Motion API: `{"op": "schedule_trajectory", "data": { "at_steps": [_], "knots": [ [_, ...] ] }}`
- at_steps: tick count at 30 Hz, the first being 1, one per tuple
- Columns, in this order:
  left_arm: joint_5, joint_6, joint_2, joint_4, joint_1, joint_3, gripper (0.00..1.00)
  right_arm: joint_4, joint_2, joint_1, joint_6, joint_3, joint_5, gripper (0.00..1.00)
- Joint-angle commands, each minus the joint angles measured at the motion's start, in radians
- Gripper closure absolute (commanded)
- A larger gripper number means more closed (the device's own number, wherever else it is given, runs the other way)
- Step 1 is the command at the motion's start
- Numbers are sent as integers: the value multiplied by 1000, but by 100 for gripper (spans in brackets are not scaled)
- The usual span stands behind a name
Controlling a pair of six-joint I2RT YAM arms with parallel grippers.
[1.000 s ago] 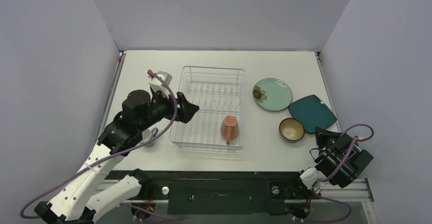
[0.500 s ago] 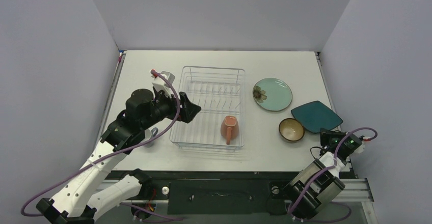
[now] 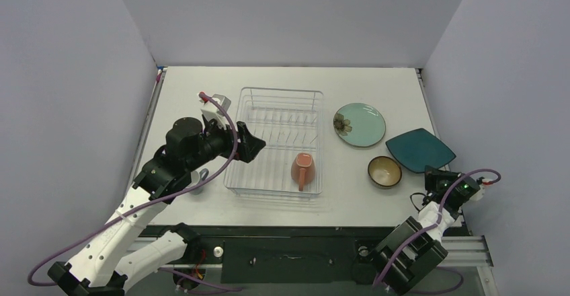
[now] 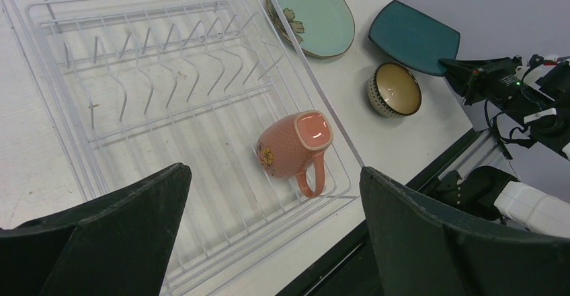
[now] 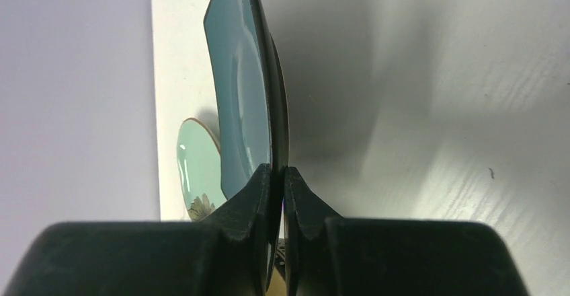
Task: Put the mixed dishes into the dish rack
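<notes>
rack (image 3: 282,90) is well off left of the right gripper (image 3: 433,172). dark plate (image 3: 420,149) is pinched at its near rim in those jaws, lying roughly flat, running straight out ahead of them. round plate (image 3: 359,124) and bowl (image 3: 384,171) sit between jaws and rack. mug (image 3: 302,169) lies in the rack just ahead of the left gripper (image 3: 252,141), jaws spread, empty. my read: right arm carries; plate needs tipping on edge for the prongs.
</notes>
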Motion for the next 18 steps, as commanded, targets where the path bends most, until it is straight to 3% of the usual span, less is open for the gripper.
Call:
{"op": "schedule_trajectory", "data": {
  "at_steps": [1, 8, 18],
  "knots": [
    [17, -10, -8, 66, -7, -1, 3, 160, -72, 10, 75, 89, -79, 100],
    [22, -13, 9, 75, -10, 5, 3, 152, -103, 32, 134, 129, -85, 100],
    [46, -34, 54, 82, -13, 34, 3, 47, -152, 274, 143, 272, -6, 100]
  ]
}}
